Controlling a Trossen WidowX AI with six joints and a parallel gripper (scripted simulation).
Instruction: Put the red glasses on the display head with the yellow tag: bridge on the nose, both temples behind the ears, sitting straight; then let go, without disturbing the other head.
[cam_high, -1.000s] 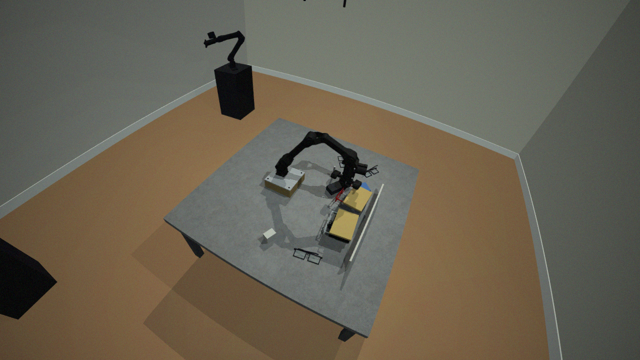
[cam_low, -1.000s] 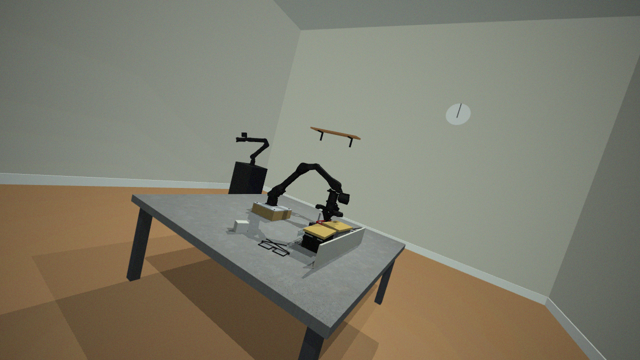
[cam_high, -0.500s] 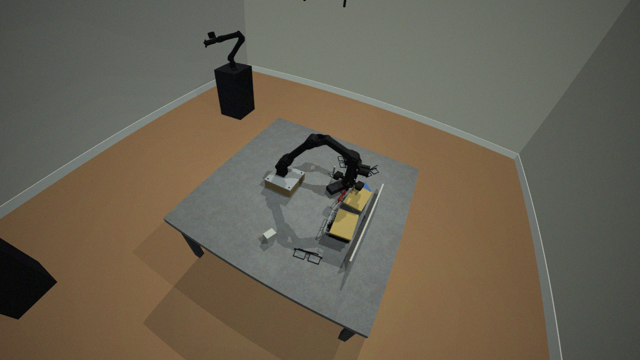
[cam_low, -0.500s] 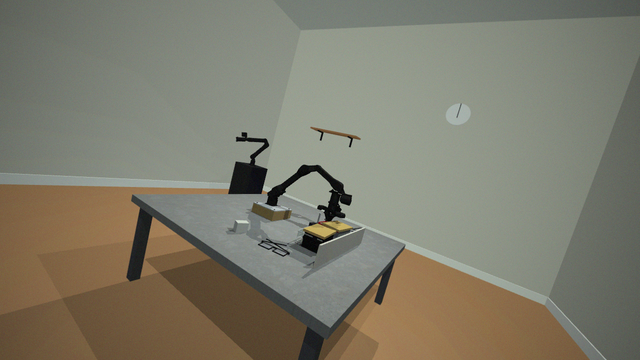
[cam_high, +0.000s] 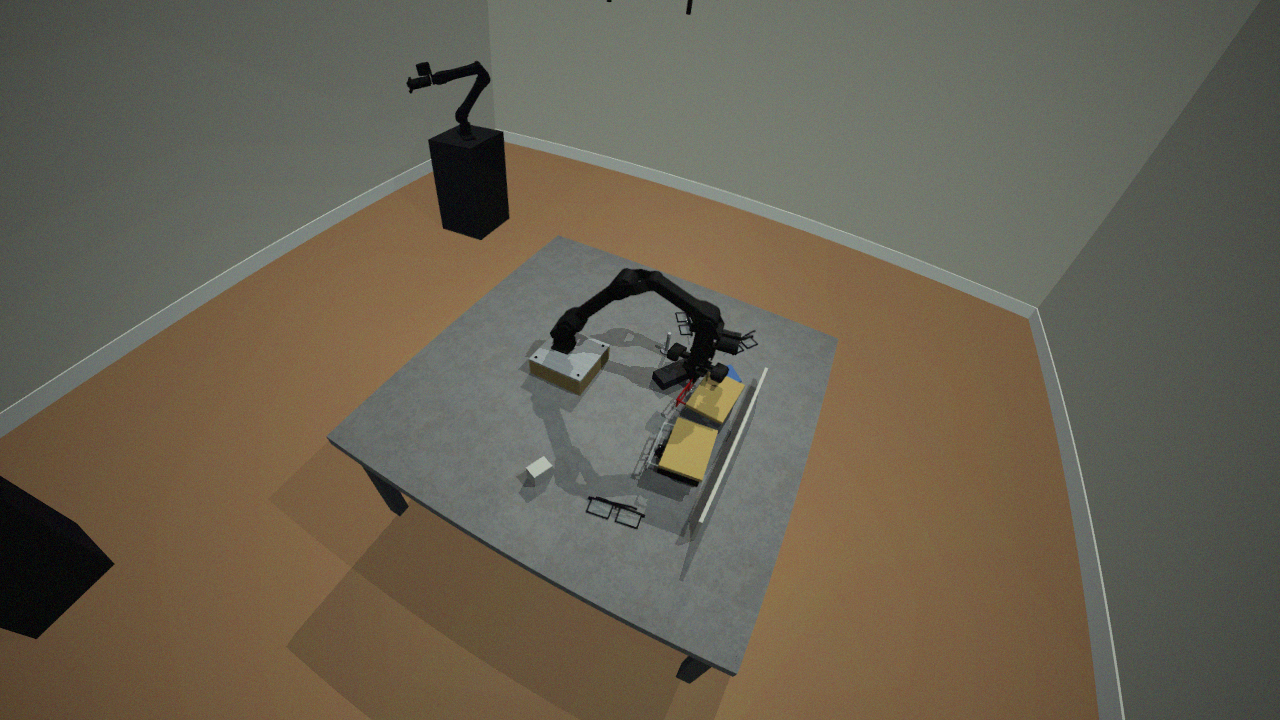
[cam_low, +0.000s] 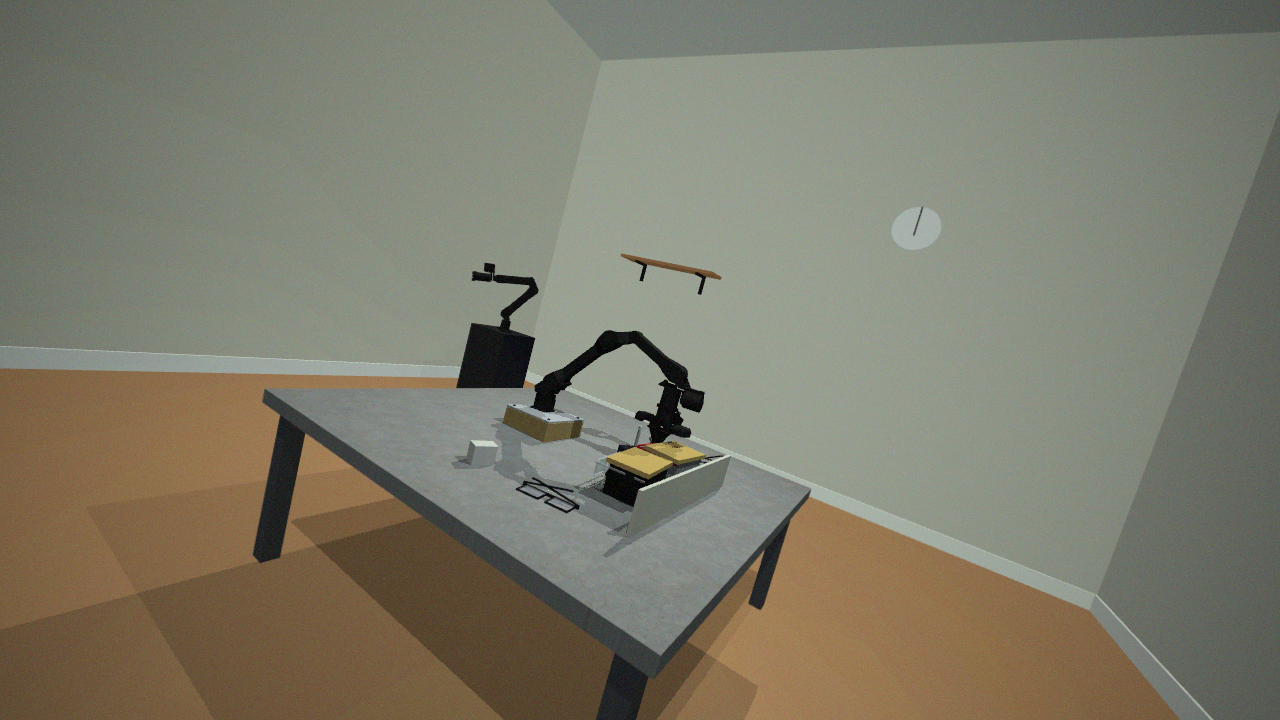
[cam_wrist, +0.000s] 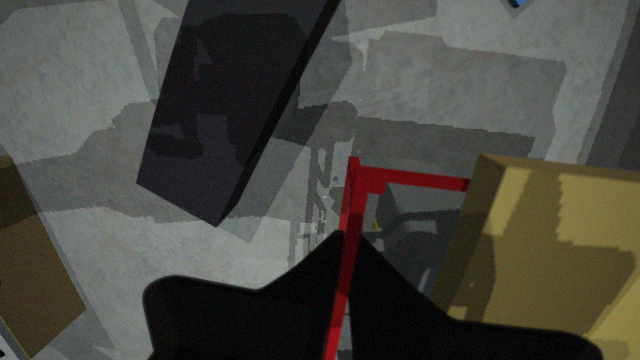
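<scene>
My gripper (cam_wrist: 346, 240) (cam_low: 657, 438) is shut on the front frame of the red glasses (cam_wrist: 415, 177) (cam_high: 683, 392) (cam_low: 641, 445), beside the far display head (cam_high: 718, 398) (cam_low: 677, 452) (cam_wrist: 560, 200). In the wrist view one temple runs right and passes out of sight at that head's tan top block. The other temple and the nose contact are hidden. A small yellow tag (cam_wrist: 375, 224) shows below, through the frame opening, near this head. The other head (cam_high: 689, 447) (cam_low: 639, 461) stands apart, nearer the top and exterior views.
A dark block (cam_wrist: 215, 100) (cam_high: 669, 374) lies close to the gripper. A white panel (cam_high: 733, 447) (cam_low: 682, 492) stands to the right of the heads. Black glasses (cam_high: 628, 517) (cam_low: 562, 505) and a white cube (cam_high: 538, 467) (cam_low: 482, 452) lie on the near side. A blue piece (cam_high: 733, 372) is beyond the far head.
</scene>
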